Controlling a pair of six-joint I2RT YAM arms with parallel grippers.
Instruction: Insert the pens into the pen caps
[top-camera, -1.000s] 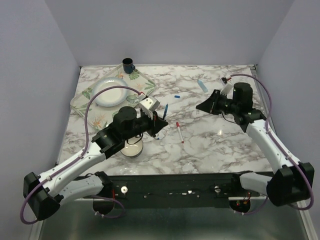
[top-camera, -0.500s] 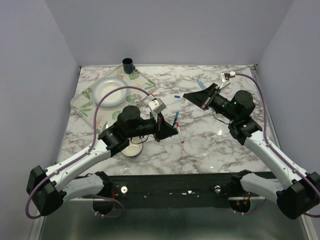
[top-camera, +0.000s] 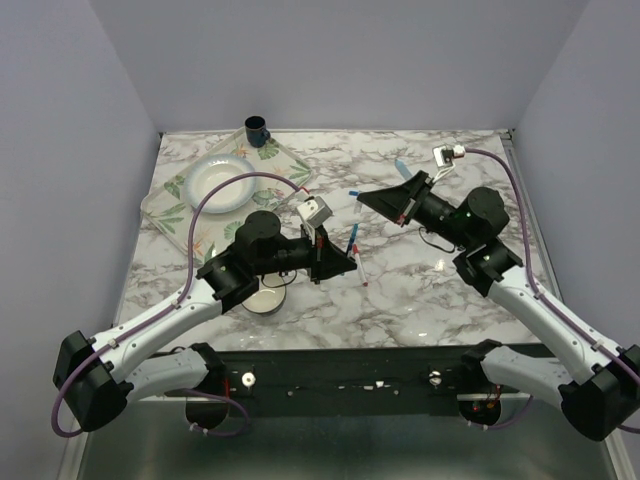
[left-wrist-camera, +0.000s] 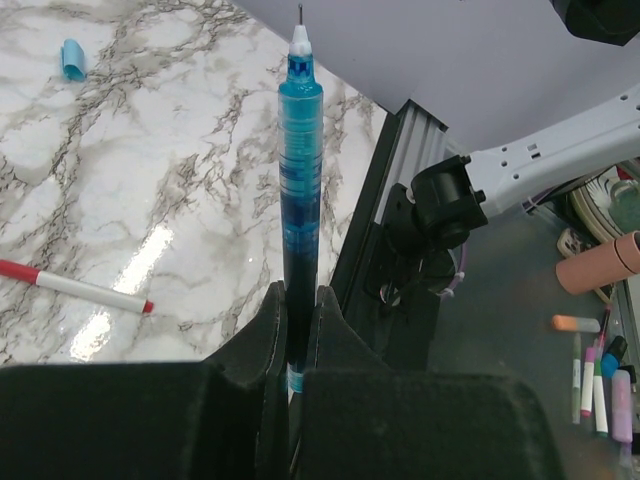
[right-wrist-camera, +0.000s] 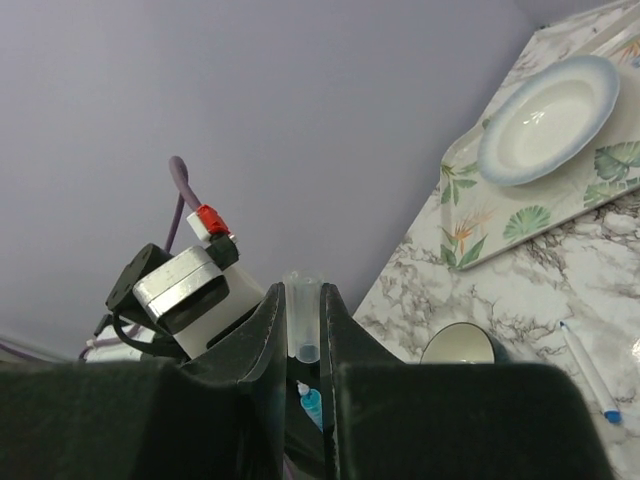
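- Moved over the last second: right fingers (right-wrist-camera: 262, 335) have swung from the right side of the desk (top-camera: 430, 280) in toward its middle; left fingers (left-wrist-camera: 262, 345) have turned and shifted right to meet them; most of that travel fell in the first half second, with only a small creep since
- Right fingers: closed on a pale cap (right-wrist-camera: 303, 318), held upright between them with its mouth clear
- Left fingers: closed on the blue pen (left-wrist-camera: 300, 170) low on its barrel, bare tip pointing away from the wrist
- Relation: the right wrist view shows the pen tip just below the cap, close but apart; no insertion yet
- Judgement: alignment for the first capping is nearly done; a straight, slow push along the pen's axis remains
- Outlying items: red pen (left-wrist-camera: 75, 288) flat on the desk near the left fingers; dark blue cap (top-camera: 353, 192) and light blue cap (left-wrist-camera: 72, 58) loose farther back; a thin white pen (right-wrist-camera: 587, 372) lying beside the bowl (right-wrist-camera: 455, 345); all untouched
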